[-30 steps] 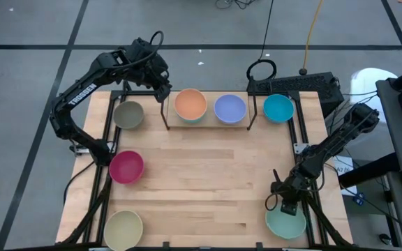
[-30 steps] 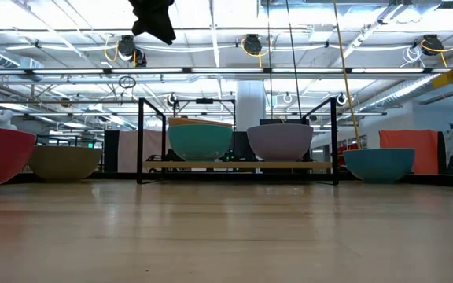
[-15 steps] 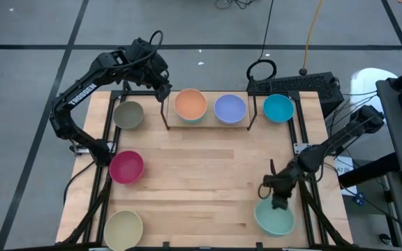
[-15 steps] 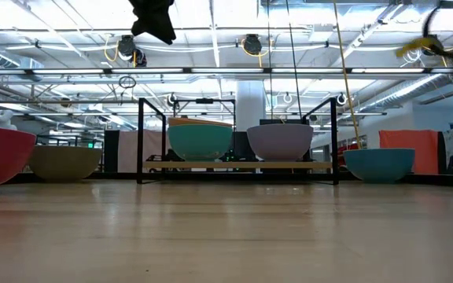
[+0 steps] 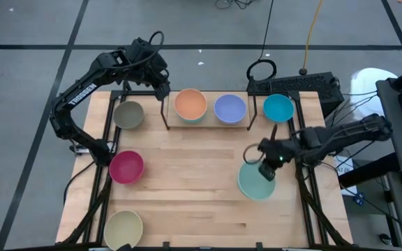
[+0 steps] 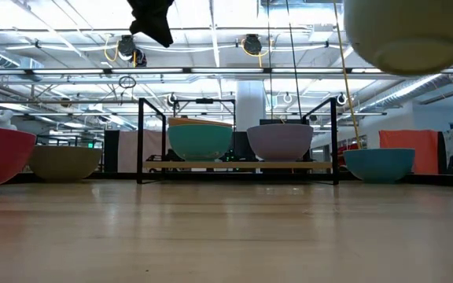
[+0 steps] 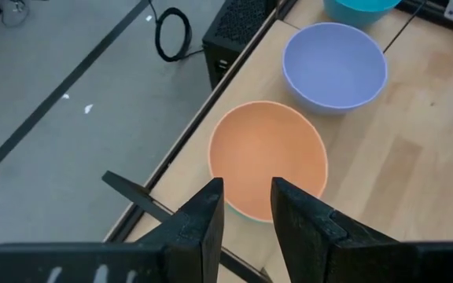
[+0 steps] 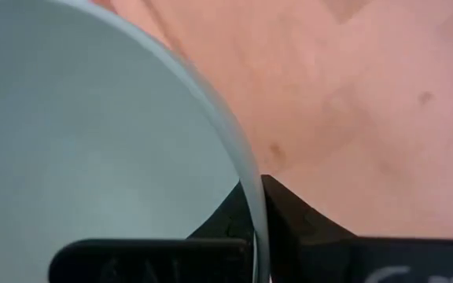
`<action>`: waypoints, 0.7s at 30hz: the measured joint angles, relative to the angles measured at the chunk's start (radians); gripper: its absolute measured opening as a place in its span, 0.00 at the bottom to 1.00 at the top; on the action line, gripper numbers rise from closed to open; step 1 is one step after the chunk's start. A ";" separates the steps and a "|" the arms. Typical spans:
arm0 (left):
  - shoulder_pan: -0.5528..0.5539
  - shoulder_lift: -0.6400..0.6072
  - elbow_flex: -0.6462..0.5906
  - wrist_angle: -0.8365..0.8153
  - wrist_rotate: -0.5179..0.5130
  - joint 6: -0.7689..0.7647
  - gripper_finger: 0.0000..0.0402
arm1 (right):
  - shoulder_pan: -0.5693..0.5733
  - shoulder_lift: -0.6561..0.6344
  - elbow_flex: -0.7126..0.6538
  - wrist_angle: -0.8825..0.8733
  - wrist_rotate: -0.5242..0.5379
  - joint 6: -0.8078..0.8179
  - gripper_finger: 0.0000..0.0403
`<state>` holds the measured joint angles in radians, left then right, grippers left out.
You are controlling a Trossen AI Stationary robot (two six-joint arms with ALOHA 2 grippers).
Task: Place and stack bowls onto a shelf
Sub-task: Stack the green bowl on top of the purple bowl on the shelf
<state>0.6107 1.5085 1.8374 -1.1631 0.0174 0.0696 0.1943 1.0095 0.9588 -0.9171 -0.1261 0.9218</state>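
High view showed the right claw (image 5: 269,166) clamped on the rim of the pale green bowl (image 5: 256,181), its fingers pinching the wall from inside and outside, as the right wrist view confirmed. A rim pinch of this kind suited a thin-walled bowl too wide to span. The bowl hung clear of the table (image 5: 187,188), in front of the shelf (image 5: 208,118) and toward its right end; in the low view its underside appeared high above the board. It was carried mouth up, apparently near level, its axis close to vertical, presumably so it could drop straight into another bowl.

On the shelf the orange bowl (image 5: 190,105) sat nested in a teal one visible beneath it in the low view, with the lavender bowl (image 5: 229,109) beside it, both mouth up. The cyan bowl (image 5: 278,107) stood on the table just beyond the shelf's right frame, the olive-grey bowl (image 5: 128,115) beyond its left frame. The magenta bowl (image 5: 125,167) and cream bowl (image 5: 123,229) waited well in front of the shelf's left end.

The left claw (image 5: 160,89) hovered above the shelf's left frame, fingers parted and holding nothing, looking down on the orange bowl.
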 joint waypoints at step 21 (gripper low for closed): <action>0.000 0.000 0.000 0.001 -0.002 -0.053 0.28 | -0.637 0.373 0.617 -0.215 0.021 -0.768 0.00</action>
<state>0.6106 1.5085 1.8374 -1.1625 0.0158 0.0170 -0.4423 1.3825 1.5755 -1.1318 -0.1048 0.1543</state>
